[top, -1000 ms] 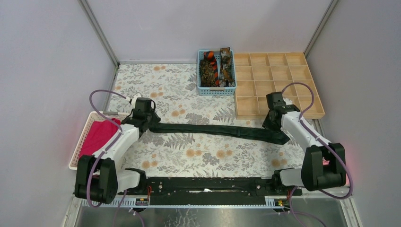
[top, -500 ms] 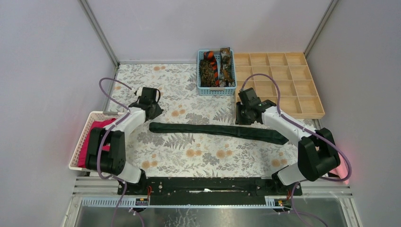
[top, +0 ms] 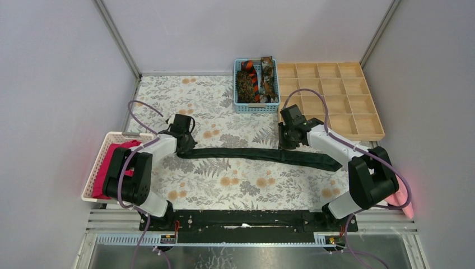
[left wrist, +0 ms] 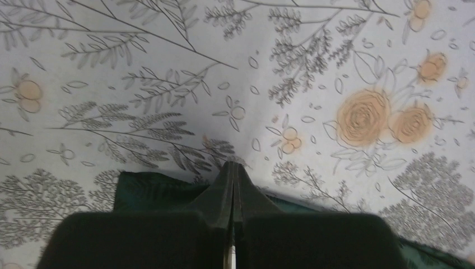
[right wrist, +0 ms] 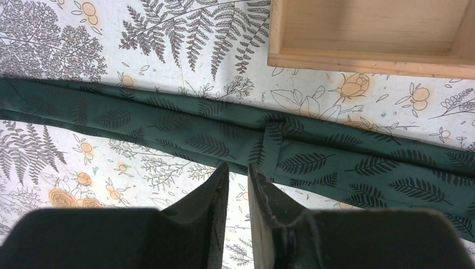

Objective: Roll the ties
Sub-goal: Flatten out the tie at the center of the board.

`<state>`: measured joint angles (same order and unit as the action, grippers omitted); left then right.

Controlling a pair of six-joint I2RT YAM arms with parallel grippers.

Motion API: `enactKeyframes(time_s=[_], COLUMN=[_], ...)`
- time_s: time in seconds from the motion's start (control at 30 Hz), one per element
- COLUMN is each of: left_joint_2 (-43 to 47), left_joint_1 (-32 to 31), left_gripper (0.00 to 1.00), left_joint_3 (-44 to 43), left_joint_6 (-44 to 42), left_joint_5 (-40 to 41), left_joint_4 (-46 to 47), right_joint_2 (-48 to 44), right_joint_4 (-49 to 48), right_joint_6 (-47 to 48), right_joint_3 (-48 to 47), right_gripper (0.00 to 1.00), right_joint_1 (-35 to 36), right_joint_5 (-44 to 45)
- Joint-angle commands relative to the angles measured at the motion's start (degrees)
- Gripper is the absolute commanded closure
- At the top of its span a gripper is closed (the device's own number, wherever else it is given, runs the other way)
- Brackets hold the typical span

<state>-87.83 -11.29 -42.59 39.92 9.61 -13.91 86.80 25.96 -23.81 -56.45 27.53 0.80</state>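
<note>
Left gripper (left wrist: 233,167) sits at the tie (left wrist: 147,190) end

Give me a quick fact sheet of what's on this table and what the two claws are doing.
Spread tie: dark green tie, flat across the floral table
Left gripper: shut, at the tie's left end
Right gripper: slightly open, over the tie's right half
Blue basket: other ties inside
Wooden tray: right of the basket

No readable text, no labels (any view), no numbers
</note>
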Motion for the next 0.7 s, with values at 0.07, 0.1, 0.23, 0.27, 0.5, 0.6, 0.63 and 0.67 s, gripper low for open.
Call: enactKeyframes(time_s=[0.07, 0.1, 0.23, 0.27, 0.5, 0.6, 0.63, 0.67], left_joint_2=[3.95, 4.25, 4.35, 4.32, 4.07, 3.96, 3.84, 3.66], left_joint_1=[-1.83, -1.95, -2.24, -2.22, -2.33, -2.46, -2.68, -2.94], left_gripper=[0.98, 0.98, 0.98, 0.98, 0.98, 0.98, 0.98, 0.98], left_joint_3=[1.47, 1.58, 2.17, 2.30, 1.90, 1.82, 1.84, 1.89], left_joint_6=[-0.34, -0.32, -0.27, -0.42, -1.20, -1.04, -0.99, -0.99], left_joint_5=[-1.20, -1.77, -2.88, -2.80, -3.65, -4.40, -4.62, -4.82], left_joint_4=[-1.42, -1.64, -1.91, -1.77, -1.29, -0.82, -0.59, -0.29], right_joint_2=[3.31, 3.29, 4.84, 5.92, 11.21, 11.46, 11.35, 11.04], right_joint_4=[3.11, 3.42, 4.12, 4.48, 3.81, 3.82, 4.41, 4.93], right_joint_6=[-1.99, -3.03, -6.83, -7.51, -10.58, -12.36, -13.06, -13.58], right_joint_3=[-1.42, -0.86, 1.26, 1.52, 3.94, 5.65, 6.28, 6.67], right_gripper=[0.77, 0.79, 0.86, 0.88, 0.91, 0.91, 0.91, 0.92], right_joint_1=[0.68, 0.64, 0.62, 0.63, 0.23, -0.57, -1.26, -1.83], right_joint_5=[5.17, 6.30, 7.60, 8.79, 11.96, 12.46, 13.14, 13.67])
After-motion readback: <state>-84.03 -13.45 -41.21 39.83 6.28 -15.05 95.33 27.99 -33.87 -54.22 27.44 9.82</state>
